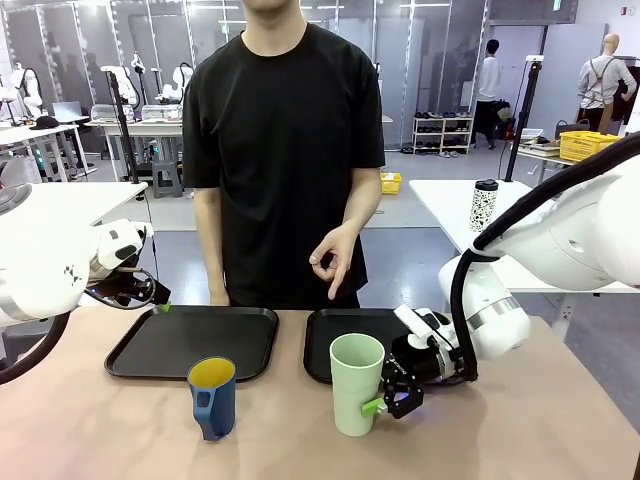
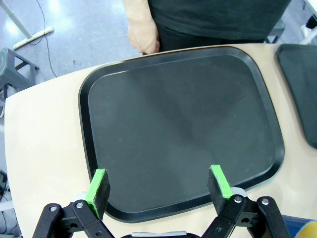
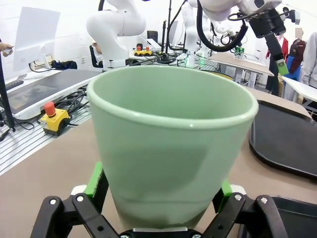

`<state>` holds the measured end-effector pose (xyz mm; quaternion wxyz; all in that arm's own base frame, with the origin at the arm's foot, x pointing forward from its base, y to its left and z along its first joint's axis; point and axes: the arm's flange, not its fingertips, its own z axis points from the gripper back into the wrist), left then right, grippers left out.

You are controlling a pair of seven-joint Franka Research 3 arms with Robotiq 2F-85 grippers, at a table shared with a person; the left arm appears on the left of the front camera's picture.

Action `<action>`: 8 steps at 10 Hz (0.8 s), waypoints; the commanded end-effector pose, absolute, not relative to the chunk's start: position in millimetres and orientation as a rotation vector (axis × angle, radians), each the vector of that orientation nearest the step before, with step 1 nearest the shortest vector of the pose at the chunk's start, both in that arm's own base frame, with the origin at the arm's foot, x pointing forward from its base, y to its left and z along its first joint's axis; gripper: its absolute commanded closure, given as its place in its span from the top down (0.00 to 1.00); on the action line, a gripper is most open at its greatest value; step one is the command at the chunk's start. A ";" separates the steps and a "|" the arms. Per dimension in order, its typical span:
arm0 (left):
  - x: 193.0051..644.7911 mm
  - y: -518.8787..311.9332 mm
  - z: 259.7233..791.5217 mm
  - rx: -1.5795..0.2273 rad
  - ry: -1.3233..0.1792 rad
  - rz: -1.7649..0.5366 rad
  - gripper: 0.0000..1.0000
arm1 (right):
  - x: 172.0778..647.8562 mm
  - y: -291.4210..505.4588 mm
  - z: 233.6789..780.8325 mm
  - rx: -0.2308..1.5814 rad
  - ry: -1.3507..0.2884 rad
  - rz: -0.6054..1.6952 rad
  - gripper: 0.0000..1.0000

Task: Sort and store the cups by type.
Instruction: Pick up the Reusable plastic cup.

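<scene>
Step in hand, as judged: the first pick, on the pale green tumbler [image 1: 357, 384]. It stands upright on the surface [image 1: 100, 420], near the middle, just in front of the right tray [image 1: 322, 352]. The right gripper [image 1: 389, 401] is set low against the tumbler's right side, and in the right wrist view its jaws straddle the lower wall with a green pad on each flank. The pads are not pressing but clear of the wall. The left gripper [image 2: 159, 183] hovers above the left tray [image 1: 190, 342], jaws fully apart and empty. The dark blue mug [image 1: 212, 398] stands untouched on the near surface in front of that tray. Both trays are bare, so no sorting is done yet. The next move likely calls for a firm squeeze, a straight lift and a short carry onto a tray. The tumbler is smooth plastic, tapered and wider at the rim, so it could slide in a loose grip. The mug is shorter, handled and yellow inside. The trays are matt black with rounded corners and raised lips.
</scene>
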<state>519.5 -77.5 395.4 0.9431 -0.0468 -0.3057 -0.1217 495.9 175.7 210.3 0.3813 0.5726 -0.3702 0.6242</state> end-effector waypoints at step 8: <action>519.7 -78.0 396.4 -0.094 -0.628 -0.243 1.00 | 497.9 183.4 205.5 1.479 -0.929 1.632 0.79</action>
